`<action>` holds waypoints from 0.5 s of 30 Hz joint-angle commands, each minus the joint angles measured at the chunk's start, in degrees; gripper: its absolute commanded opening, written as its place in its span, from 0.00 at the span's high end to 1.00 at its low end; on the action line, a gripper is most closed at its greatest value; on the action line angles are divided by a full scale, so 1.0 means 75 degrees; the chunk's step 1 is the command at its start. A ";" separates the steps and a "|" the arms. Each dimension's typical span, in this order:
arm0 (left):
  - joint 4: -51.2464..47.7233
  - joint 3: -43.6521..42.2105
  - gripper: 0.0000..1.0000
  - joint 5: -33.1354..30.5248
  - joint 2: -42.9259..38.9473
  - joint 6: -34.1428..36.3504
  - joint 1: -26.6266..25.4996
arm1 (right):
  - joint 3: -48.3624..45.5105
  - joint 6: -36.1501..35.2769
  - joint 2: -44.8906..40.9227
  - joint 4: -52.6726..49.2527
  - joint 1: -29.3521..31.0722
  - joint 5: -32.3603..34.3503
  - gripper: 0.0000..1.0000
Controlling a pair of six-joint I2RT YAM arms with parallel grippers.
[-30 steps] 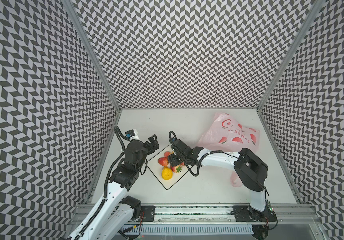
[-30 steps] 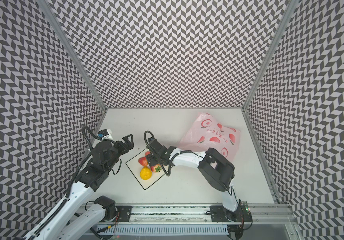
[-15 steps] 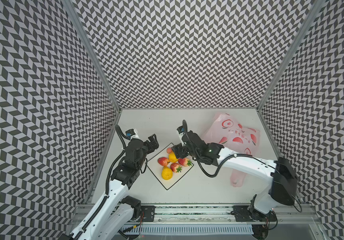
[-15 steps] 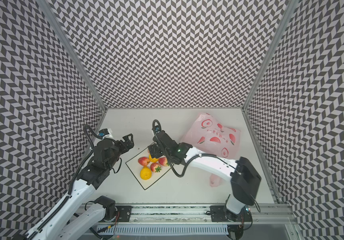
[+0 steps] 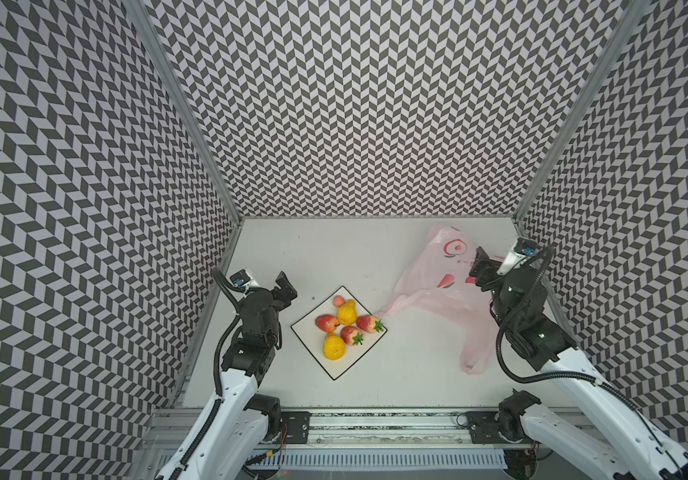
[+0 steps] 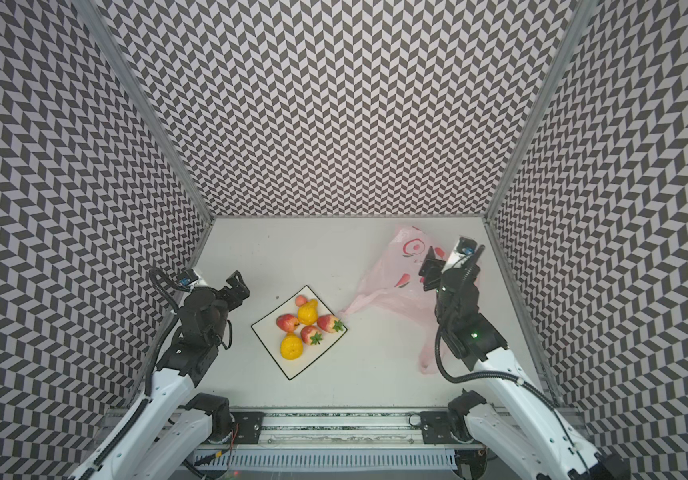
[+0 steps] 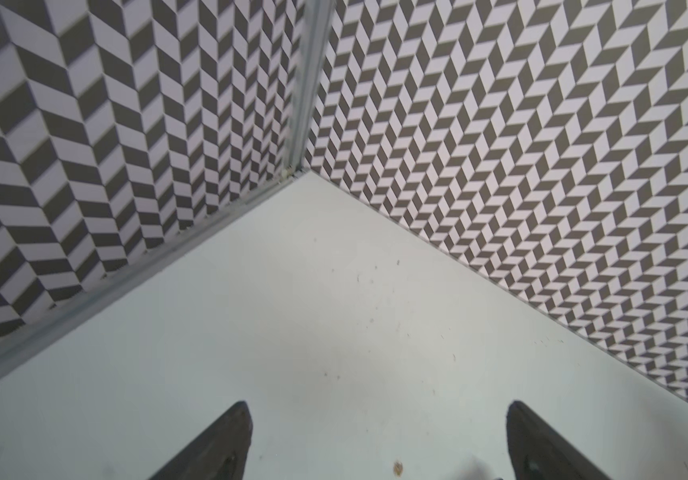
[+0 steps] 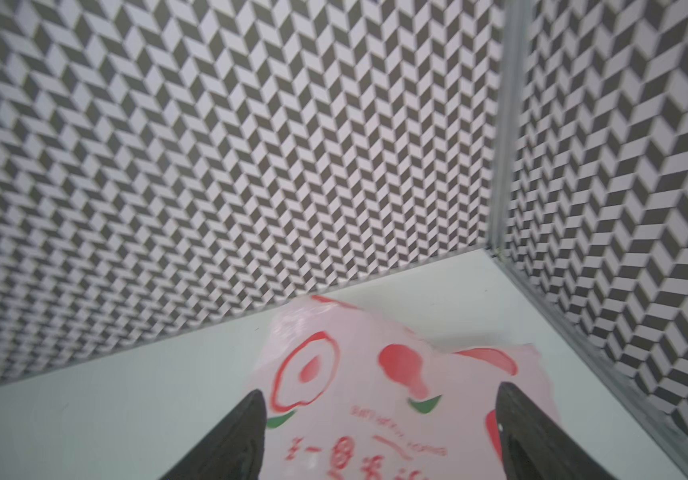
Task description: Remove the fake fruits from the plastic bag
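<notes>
Since the six fake fruits (image 5: 345, 328) lie together on the white square plate (image 5: 308, 332) and the pink plastic bag (image 5: 429, 291) lies limp beside it on the table (image 5: 334, 257), we judge the bag emptied, so our left hand (image 5: 286, 291) and right hand (image 5: 478, 267) stand wide open, holding nothing.

your plate (image 5: 305, 328) is sitting on the table (image 5: 375, 257), left of centre, with all six fake fruits (image 5: 350, 333) lying on it, bunched close together. the plastic bag (image 5: 438, 299) is lying to its right and further back, with one handle loop reaching just beside the plate's right corner. your left gripper (image 5: 284, 291) is hanging left of the plate, apart from it. your right gripper (image 5: 481, 270) is hanging over the bag's right part.
</notes>
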 commanded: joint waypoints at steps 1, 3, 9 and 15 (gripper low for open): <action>0.1441 -0.0399 0.05 -0.0405 0.0047 0.0765 0.0439 | -0.0881 -0.0185 0.0412 0.1786 -0.0987 -0.0241 0.15; 0.2121 -0.0670 0.06 -0.0233 0.0239 0.1179 0.0699 | -0.1542 -0.0171 0.0819 0.2902 -0.1516 -0.0690 0.14; 0.4483 -0.1533 0.02 0.0316 0.0999 0.2421 0.0968 | -0.2449 -0.1164 0.2964 0.5856 -0.1924 -0.1630 0.11; 0.6064 -0.1891 0.00 0.0923 0.2166 0.2735 0.1082 | -0.2792 -0.1247 0.4408 0.8087 -0.2037 -0.2431 0.11</action>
